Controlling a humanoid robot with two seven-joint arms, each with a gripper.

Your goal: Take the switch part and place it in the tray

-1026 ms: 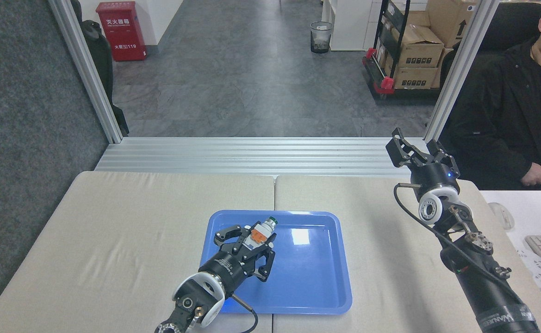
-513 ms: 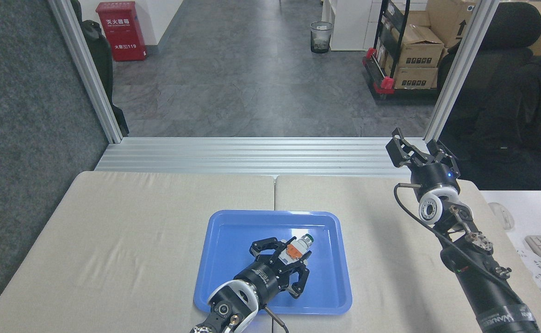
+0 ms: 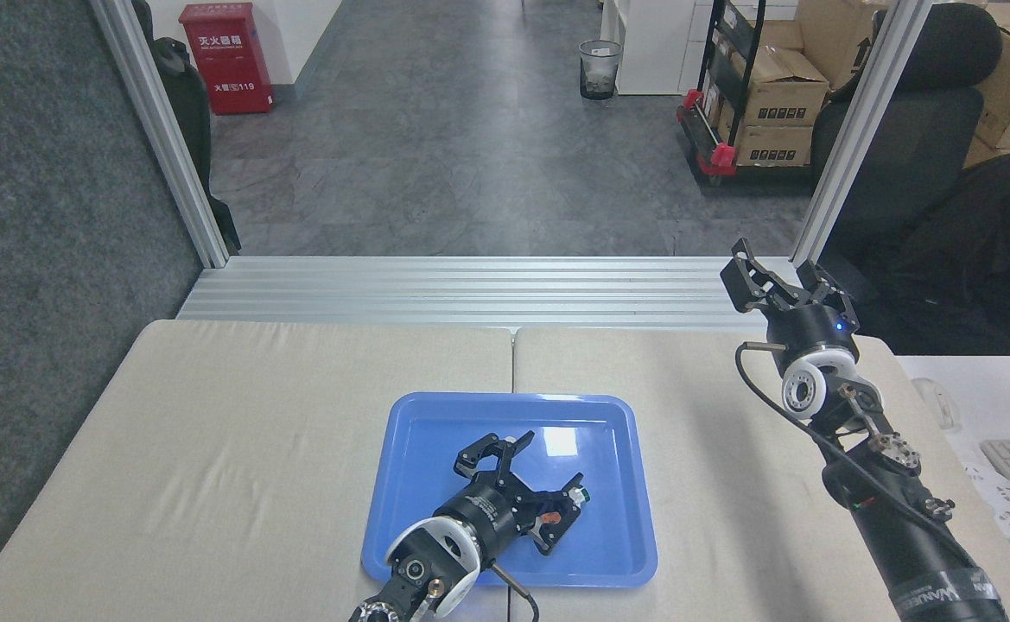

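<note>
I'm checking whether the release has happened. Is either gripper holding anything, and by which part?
Probably not. The left gripper is spread wide in the tray; the switch part lies by its lower finger. The right gripper is open and empty.

A single head view looks forward and down from the robot's own head. It stands close over the desk (image 3: 237, 415), with the tray (image 3: 625, 484) near the lower centre. Both arms enter from the bottom edge. Beyond the desk the view reaches far across a grey floor (image 3: 470, 147).

Grey stone floor (image 3: 470, 164), red cabinet (image 3: 226, 57), stacked cardboard boxes (image 3: 779, 95)
</note>
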